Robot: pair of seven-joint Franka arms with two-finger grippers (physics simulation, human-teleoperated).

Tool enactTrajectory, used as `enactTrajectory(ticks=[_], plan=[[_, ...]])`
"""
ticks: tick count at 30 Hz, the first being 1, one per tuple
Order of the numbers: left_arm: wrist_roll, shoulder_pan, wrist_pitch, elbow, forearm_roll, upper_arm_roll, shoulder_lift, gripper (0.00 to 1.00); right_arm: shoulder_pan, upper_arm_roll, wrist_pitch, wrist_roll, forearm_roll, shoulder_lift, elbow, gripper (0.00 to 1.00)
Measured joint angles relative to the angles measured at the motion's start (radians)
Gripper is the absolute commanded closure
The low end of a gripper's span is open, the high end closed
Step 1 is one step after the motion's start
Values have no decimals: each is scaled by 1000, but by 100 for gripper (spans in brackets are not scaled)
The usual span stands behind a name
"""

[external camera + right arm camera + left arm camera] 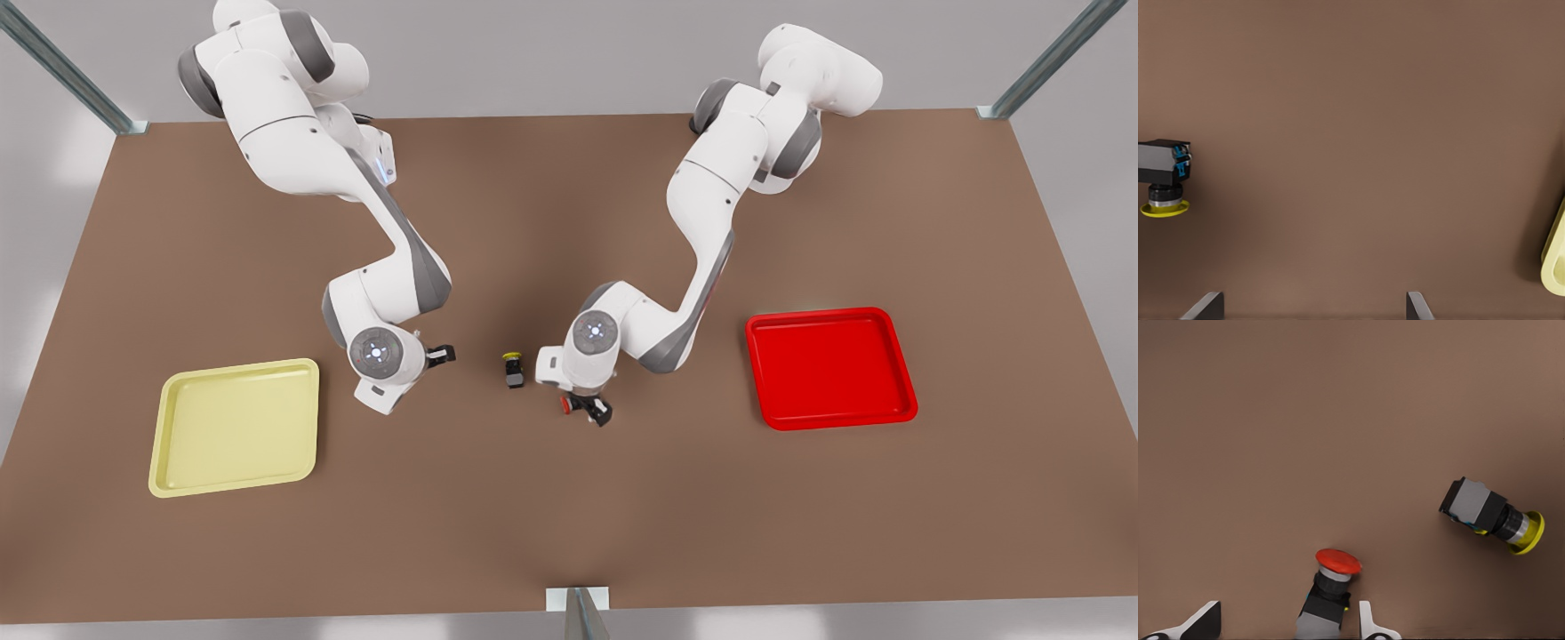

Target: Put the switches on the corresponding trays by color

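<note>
Front view sets the left gripper (pixel 589 411) over the red-capped switch (pixel 566 405); its wrist view shows spread fingers (pixel 1368 623) flanking the switch (pixel 1328 592), not gripping. The right gripper (pixel 442 356), open and empty, hangs between the yellow-capped switch (pixel 513 368) and the yellow tray (pixel 233 427).

The red-capped switch (pixel 1327 592) lies on its side on the table (pixel 569 498), at about five o'clock from the yellow-capped switch (pixel 513 369), which also lies tipped over near the centre. The pale yellow tray (pixel 235 426) sits at nine o'clock, the bright red tray (pixel 830 367) at three o'clock, both empty.
</note>
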Motion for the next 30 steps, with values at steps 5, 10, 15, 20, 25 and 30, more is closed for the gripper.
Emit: enactTrajectory(ticks=[5,10,15,20,25,30], plan=[[113,1,-147,-1,-62,-4,3,1,-1,0,0,0,0,0,0,0],[157,17,-145,-1,-92,-2,11,1,0,0,0,0,0,0,0,0],[391,15,-57,13,-97,36,61,1,1,0,1,0,0,5,2,0],[411,-5,-56,18,-98,36,54,1,1,0,0,0,0,5,2,0],[392,-11,-33,24,-99,38,78,1,1,0,0,0,0,5,2,0],[395,-9,-21,16,-99,37,83,1,1,0,0,0,0,6,2,0]])
